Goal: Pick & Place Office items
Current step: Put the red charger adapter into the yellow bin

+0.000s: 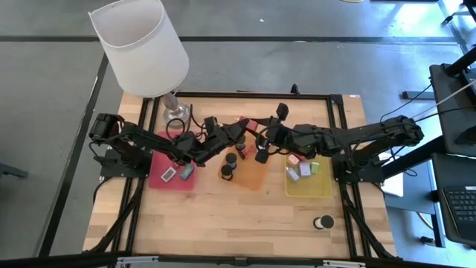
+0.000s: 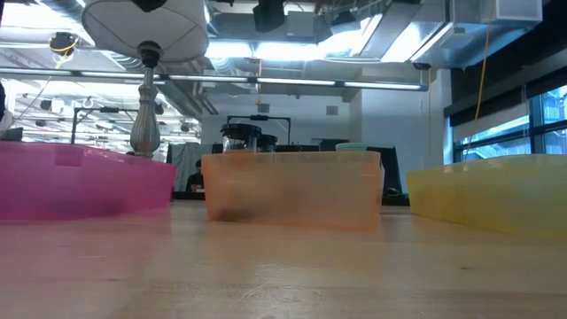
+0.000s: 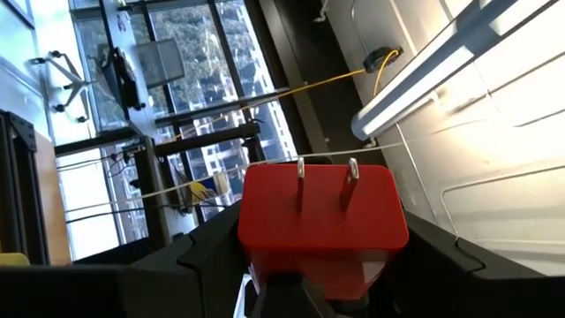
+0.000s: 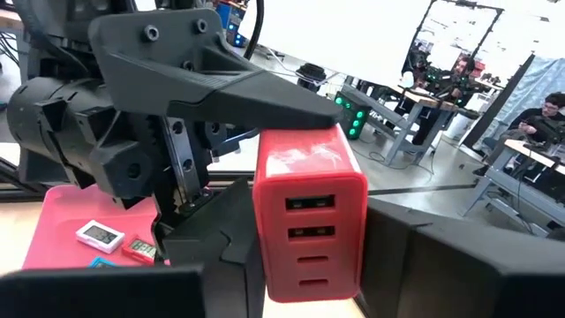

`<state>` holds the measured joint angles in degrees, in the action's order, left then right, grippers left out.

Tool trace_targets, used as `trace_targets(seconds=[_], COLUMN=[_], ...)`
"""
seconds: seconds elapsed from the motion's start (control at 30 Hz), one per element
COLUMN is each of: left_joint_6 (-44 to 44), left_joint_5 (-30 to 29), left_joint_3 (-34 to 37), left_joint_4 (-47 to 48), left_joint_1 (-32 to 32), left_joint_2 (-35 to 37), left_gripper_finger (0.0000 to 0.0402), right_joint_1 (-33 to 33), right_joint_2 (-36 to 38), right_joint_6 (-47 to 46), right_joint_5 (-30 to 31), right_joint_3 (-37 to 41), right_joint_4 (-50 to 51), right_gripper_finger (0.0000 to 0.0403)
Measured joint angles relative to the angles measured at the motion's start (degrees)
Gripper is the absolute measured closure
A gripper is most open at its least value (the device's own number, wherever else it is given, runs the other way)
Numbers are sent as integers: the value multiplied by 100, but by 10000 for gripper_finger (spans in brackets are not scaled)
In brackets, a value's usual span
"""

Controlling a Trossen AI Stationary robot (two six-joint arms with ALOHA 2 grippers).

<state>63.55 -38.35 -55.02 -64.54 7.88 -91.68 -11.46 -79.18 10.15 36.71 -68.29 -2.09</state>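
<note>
We see both arms meeting above the orange tray [image 1: 253,177], which we take as our landmark at the middle of the surface [image 1: 223,223]. The left end effector [image 3: 322,291] holds a red charger block [image 3: 322,221] with its two prongs on the face toward the wrist camera; the block fills the span between the fingers. The right end effector [image 4: 309,256] is closed on the same red block, USB-port face toward its camera, so both clamp it at once, just above the far edge of the orange tray. The pink tray [image 1: 167,171] lies left of the orange tray and the yellow tray [image 1: 309,179] right of it, with narrow gaps between them. Black round items [image 1: 229,167] sit in the orange tray; small flat rectangles [image 1: 177,173] lie in the pink one. The lamp [image 1: 141,45] crowds the far left corner. A lone black roll [image 1: 324,222] stands nearer the front edge, right of the orange tray, with open bare wood around it.
</note>
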Motion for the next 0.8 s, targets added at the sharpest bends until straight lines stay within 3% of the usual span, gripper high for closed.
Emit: trace_targets(seconds=[0.3, 0.37, 0.47, 0.6, 0.73, 0.8], left_joint_6=[179, 372, 467, 470, 477, 469], left_joint_5=[240, 181, 161, 198, 378, 567], left_joint_3=[0, 0, 0, 13, 0, -10], left_joint_4=[0, -3, 34, 361, 848, 1108], left_joint_1=[8, -17, -58, -68, -89, -87], left_joint_2=[0, 0, -1, -22, 11, 18], left_gripper_finger=[143, 132, 122, 119, 120, 119], right_joint_1=[-66, -66, -62, -43, -33, -58], right_joint_2=[36, 90, 140, 170, 183, 159], right_joint_6=[-31, -105, -500, -1234, -2154, -2627], right_joint_5=[-41, -33, -43, -220, -937, -1242], right_joint_3=[-2, -131, -545, -1262, -1774, -1879], right_joint_4=[2, 432, 1575, 3828, 6249, 6982], right_gripper_finger=[285, 285, 285, 285, 285, 285])
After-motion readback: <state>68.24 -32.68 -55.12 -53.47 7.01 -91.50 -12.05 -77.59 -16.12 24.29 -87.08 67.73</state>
